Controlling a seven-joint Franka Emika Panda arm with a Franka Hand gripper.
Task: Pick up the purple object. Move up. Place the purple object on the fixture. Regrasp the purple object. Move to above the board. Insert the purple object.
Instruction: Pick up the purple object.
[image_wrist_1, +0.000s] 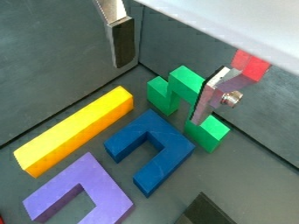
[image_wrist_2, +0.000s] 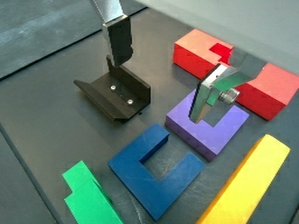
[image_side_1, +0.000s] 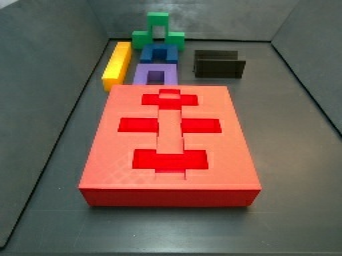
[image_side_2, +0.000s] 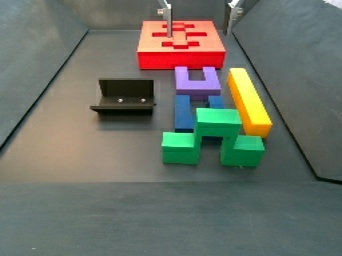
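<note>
The purple U-shaped object (image_wrist_2: 212, 131) lies flat on the floor between the red board (image_wrist_2: 271, 90) and the blue arch block (image_wrist_2: 158, 162). It also shows in a wrist view (image_wrist_1: 73, 194) and in both side views (image_side_1: 156, 72) (image_side_2: 197, 80). The black fixture (image_wrist_2: 114, 94) stands beside it, apart, and shows in both side views (image_side_1: 218, 65) (image_side_2: 124, 97). My gripper (image_wrist_2: 158, 90) hangs open and empty well above these pieces. It also shows in a wrist view (image_wrist_1: 160, 92). Only its fingertips (image_side_2: 167, 10) show at the top edge of a side view. The board (image_side_1: 167, 135) has empty recesses.
A yellow bar (image_side_2: 249, 100) lies alongside the purple and blue blocks (image_side_2: 187, 108). A green block (image_side_2: 214, 135) lies beyond the blue one, away from the board. Dark walls enclose the floor on all sides.
</note>
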